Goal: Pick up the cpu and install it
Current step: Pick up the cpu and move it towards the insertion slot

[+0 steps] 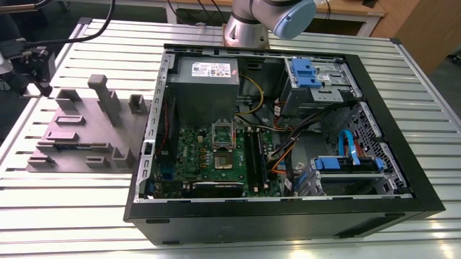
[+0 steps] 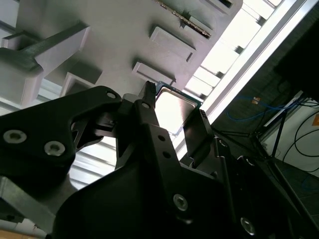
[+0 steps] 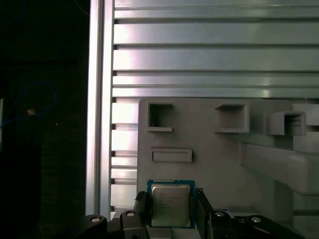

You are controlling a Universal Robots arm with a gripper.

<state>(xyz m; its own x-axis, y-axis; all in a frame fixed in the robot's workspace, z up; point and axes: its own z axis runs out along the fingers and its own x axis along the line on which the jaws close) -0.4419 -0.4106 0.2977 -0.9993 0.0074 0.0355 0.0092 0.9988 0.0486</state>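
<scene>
The cpu (image 3: 170, 203), a small square chip with a silvery top and a thin green edge, sits between my two black fingers (image 3: 141, 205) in both wrist views, over the grey fixture block (image 3: 219, 159) near its edge. My gripper (image 3: 170, 208) is shut on the cpu (image 2: 174, 108), a finger pressed against each of two opposite sides. In the exterior view my gripper (image 1: 30, 67) hangs at the far left of the table, by the fixture block's (image 1: 86, 129) back corner. The green motherboard (image 1: 209, 162) with its socket (image 1: 222, 147) lies inside the open computer case.
The black computer case (image 1: 288, 216) lies on its side on the slatted metal table (image 1: 65, 199), holding a power supply (image 1: 205, 75), blue drive bays (image 1: 310, 75) and loose cables. The grey block carries upright posts (image 1: 101, 97). The table edge and dark floor lie just beside my gripper.
</scene>
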